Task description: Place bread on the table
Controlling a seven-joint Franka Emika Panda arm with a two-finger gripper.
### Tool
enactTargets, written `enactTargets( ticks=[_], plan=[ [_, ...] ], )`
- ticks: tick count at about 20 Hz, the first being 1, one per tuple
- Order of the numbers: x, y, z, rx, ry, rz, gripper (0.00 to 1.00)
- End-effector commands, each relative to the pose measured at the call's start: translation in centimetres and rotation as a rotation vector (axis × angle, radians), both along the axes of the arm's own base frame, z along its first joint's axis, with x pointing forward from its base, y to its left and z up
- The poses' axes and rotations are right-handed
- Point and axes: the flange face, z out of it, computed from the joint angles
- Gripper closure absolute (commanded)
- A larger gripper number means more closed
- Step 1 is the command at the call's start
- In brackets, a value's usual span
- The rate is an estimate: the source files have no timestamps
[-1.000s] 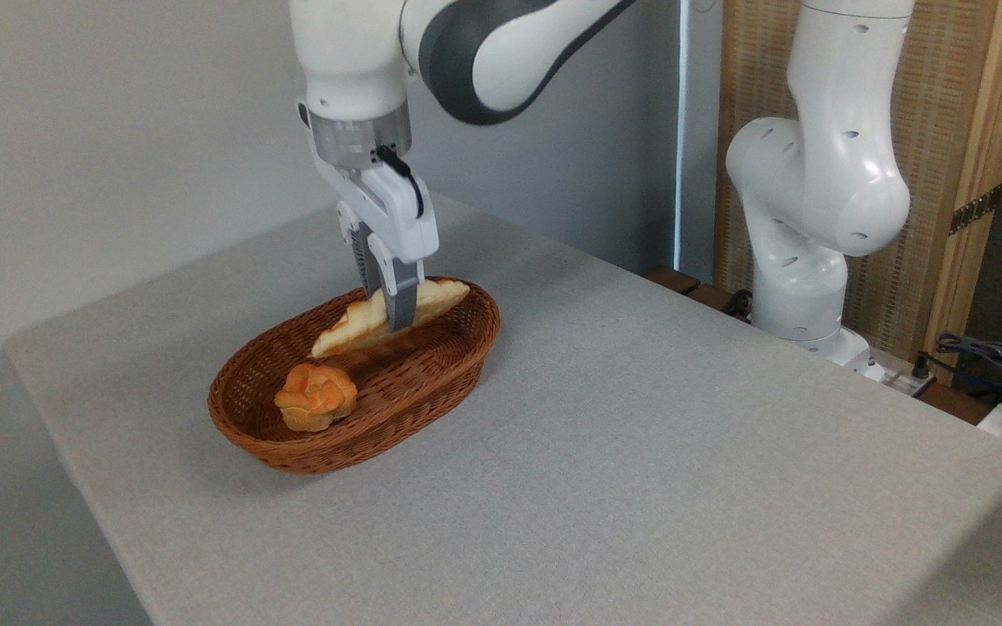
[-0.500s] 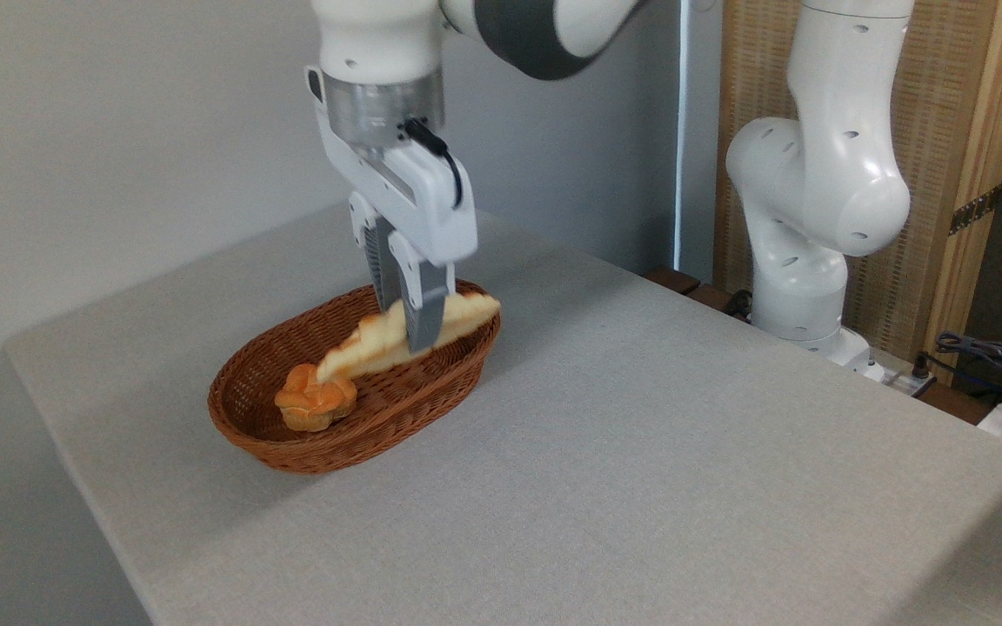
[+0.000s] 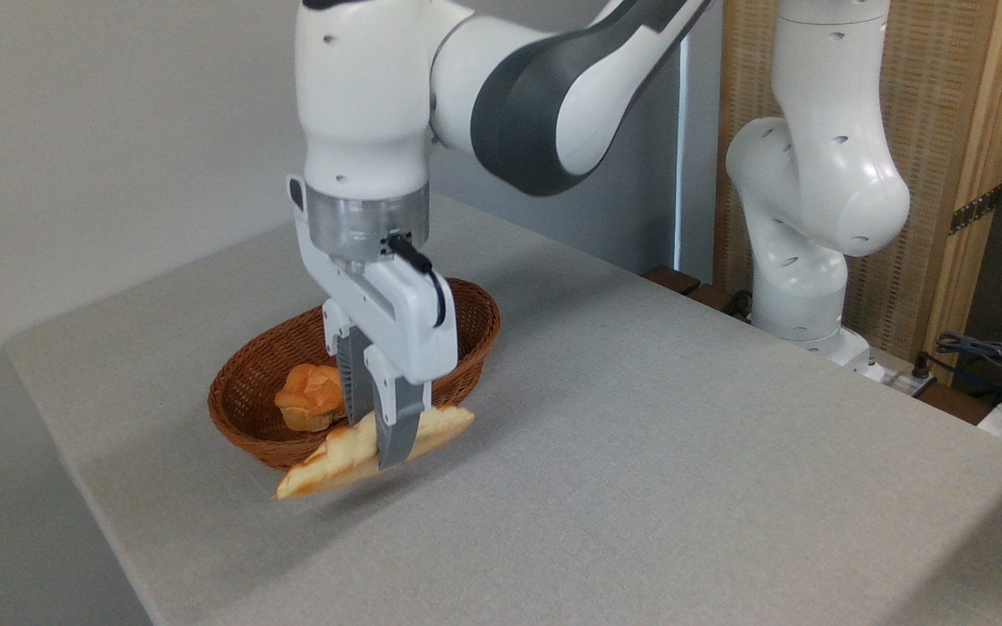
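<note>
Camera view, sole entry. Status of task: well advanced, not complete. Item one, bread (image 3: 336,459): long, flat, leaf-shaped loaf, pale cream on the face with golden-orange edges and a lobed outline; out of the basket (image 3: 244,417) and held just in front of its near wall, over bare grey cloth. Attitude: tilted, the left tip low and near the worktop (image 3: 640,452), the right end higher; whether the low tip touches the cloth cannot be told, though a shadow lies close under it. Item two, tool (image 3: 384,435): pointing straight down, its two grey fingers closed across the loaf's middle, gripping it edge-on. Item three, basket: brown oval wicker, resting on the worktop, containing one small round orange-brown bun (image 3: 310,396), apart from the loaf. Item four, worktop: plain light-grey cloth, bare ahead of and to the right of the loaf. Outstanding, by judgement: lowering the loaf the short remaining way, opening the fingers, and lifting clear without dragging it.
</note>
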Motion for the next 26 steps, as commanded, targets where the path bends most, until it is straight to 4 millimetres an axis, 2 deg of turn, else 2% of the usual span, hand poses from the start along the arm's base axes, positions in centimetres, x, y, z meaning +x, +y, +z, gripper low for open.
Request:
enactTargets(
  ticks=[1,2,9,12,14,18,19,20,23,26],
  plan=[
    [0.0,0.2,-0.6,0.005,-0.018,0.004,0.06],
    [0.0,0.2,-0.6,0.005,-0.018,0.004,0.01],
    [0.0,0.5,-0.5,0.009,-0.018,0.002,0.00],
    [-0.1,1.1,0.5,0.001,-0.033,0.022,0.00],
    [-1.2,1.6,3.1,-0.024,-0.043,0.044,0.00],
    [-2.2,-0.2,7.6,-0.048,0.013,0.103,0.00],
    [-2.4,-0.2,8.6,-0.049,0.029,0.123,0.00],
    [-2.7,-1.5,9.4,-0.043,0.047,0.107,0.00],
    [-3.3,-3.2,11.1,-0.033,0.084,0.126,0.00],
    [-3.1,-3.4,12.7,-0.031,0.107,0.153,0.00]
  ],
)
